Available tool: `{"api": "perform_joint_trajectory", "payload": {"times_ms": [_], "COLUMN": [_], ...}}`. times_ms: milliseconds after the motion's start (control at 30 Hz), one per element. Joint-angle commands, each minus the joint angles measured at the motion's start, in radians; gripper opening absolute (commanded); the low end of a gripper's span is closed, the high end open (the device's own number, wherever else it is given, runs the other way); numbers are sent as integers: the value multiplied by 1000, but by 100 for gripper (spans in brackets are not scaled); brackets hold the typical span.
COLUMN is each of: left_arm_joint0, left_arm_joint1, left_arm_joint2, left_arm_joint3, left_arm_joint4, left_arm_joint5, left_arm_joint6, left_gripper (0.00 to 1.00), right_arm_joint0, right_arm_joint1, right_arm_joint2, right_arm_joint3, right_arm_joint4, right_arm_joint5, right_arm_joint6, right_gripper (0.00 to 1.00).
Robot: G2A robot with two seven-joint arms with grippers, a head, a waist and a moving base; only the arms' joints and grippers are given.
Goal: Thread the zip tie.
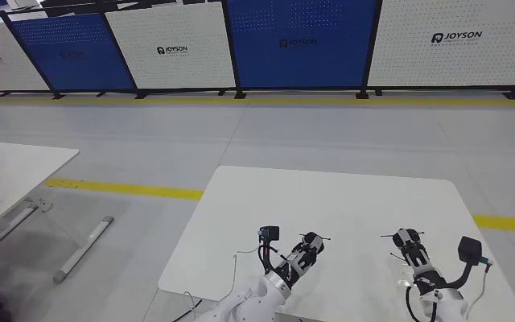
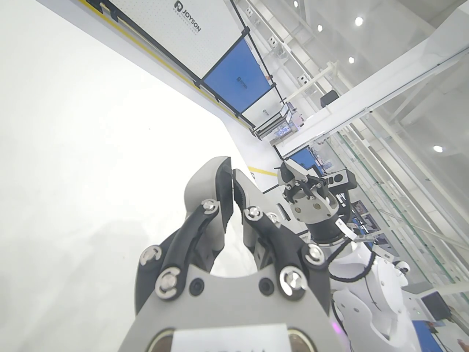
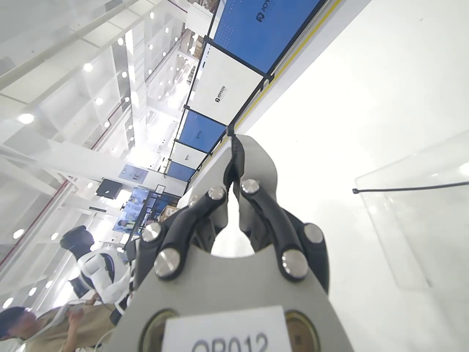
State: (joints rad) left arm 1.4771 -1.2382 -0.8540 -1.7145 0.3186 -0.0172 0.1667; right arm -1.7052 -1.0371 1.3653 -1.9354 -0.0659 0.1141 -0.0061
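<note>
1. We see the left gripper point(image 2: 232, 172) low over the near part of the white table point(image 1: 338, 201), left of the table's middle. Its fingers are pressed together at the tips, and we can make out nothing between them.
2. The right gripper point(image 3: 232, 140) sits over the near right part of the table, well apart from the left one. Its fingers are also closed. A small dark nub pokes out at the tips, and we cannot tell what it is.
3. The zip tie point(image 3: 410, 187) is black and lies flat and straight on a clear tray point(image 3: 403, 243), its head just over the tray's edge. The tray rests on the table near the right gripper, and neither gripper touches it. We cannot tell which side of the gripper it lies on.
4. Beyond the table's far edge we see grey floor with a yellow line point(image 1: 121, 188). Blue and white pegboard panels point(image 1: 302, 44) stand along the far side.
5. A second white table point(image 1: 24, 169) stands at the far left.
</note>
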Motion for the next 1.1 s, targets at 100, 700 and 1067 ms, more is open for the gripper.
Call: {"api": "perform_joint_trajectory", "payload": {"times_ms": [100, 700, 1067], "left_arm_joint0": [0, 0, 0], "left_arm_joint1": [0, 0, 0], "left_arm_joint2": [0, 0, 0], "left_arm_joint3": [0, 0, 0], "left_arm_joint4": [0, 0, 0], "left_arm_joint5": [0, 0, 0], "left_arm_joint6": [0, 0, 0], "left_gripper": [0, 0, 0], "right_arm_joint0": [0, -17, -34], "right_arm_joint1": [0, -11, -21], "right_arm_joint2": [0, -6, -24], "right_arm_joint3": [0, -29, -20], "right_arm_joint4": [0, -29, -64], "right_arm_joint5": [0, -27, -41], "right_arm_joint6": [0, -92, -165], "right_gripper": [0, 0, 0]}}
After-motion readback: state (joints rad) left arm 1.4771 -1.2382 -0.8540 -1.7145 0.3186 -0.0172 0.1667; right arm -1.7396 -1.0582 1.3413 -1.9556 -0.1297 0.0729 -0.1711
